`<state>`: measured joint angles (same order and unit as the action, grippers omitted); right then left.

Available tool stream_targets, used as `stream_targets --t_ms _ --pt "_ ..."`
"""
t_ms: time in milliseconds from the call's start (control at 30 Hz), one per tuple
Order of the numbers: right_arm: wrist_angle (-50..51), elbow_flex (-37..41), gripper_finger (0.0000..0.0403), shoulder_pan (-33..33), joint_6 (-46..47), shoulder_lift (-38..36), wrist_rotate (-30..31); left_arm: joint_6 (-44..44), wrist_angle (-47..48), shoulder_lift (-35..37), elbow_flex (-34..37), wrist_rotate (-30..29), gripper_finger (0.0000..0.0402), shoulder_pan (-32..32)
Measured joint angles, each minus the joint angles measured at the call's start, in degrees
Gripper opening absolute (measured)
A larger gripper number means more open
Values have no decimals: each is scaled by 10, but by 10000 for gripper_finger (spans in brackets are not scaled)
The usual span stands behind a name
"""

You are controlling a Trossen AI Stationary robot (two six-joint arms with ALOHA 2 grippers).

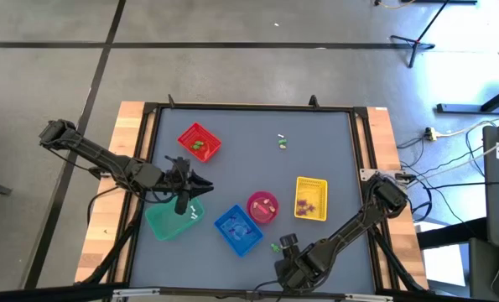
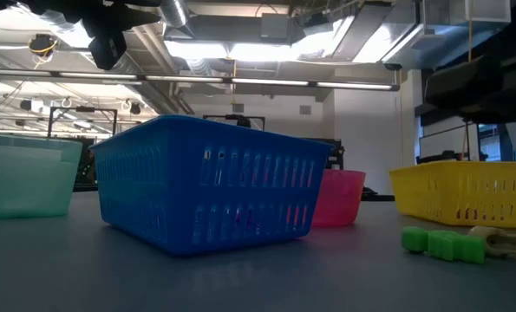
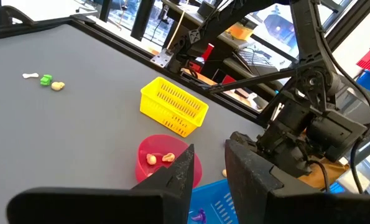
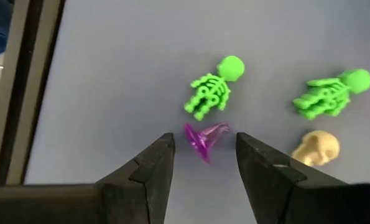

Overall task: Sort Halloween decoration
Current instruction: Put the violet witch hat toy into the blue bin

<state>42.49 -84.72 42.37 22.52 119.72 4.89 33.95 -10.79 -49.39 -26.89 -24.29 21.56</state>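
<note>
Two dark fingers (image 4: 141, 171) of the right gripper (image 4: 202, 163) fill the near edge of the right wrist view, apart, nothing between the pads. Purple trinket (image 4: 204, 139) lies on the grey surface (image 4: 122, 68) just ahead of the gap, roughly centred between the jaws; its long axis runs slantwise across the gap rather than along it. Just beyond it, green skeleton (image 4: 211, 90). Off to one side: second green skeleton (image 4: 331, 93) and cream skull (image 4: 315, 147), close together.

High view: right gripper (image 1: 288, 243) sits near the front edge, this small cluster (image 1: 276, 247) just left of it, between blue basket (image 1: 238, 229) and the arm. Right arm is plainly nearer.

Left gripper (image 1: 197, 186) hovers over the teal basket (image 1: 167, 223) at front left; jaws slightly apart, nothing seen between them. Its wrist view shows pink bowl (image 3: 165, 163) holding cream pieces, yellow basket (image 3: 174, 106) farther off.

More trinkets (image 1: 282, 141) lie far centre, well apart from both arms. Red basket (image 1: 199, 142) far left

Judgement: purple piece is next; a straight descent should bracket it, though the slant may want a small wrist turn
</note>
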Motion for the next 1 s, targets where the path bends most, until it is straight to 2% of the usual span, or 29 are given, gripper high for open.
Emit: stream_targets --t_ms 400,767,1000 --pt "-8 -1 171 0 -1 12 -13 0 0 0 0 0 76 0" --pt "-12 -1 76 0 -1 13 -21 0 0 0 0 0 76 0" --pt "-11 -1 54 0 -1 13 -16 0 0 0 0 0 76 0"
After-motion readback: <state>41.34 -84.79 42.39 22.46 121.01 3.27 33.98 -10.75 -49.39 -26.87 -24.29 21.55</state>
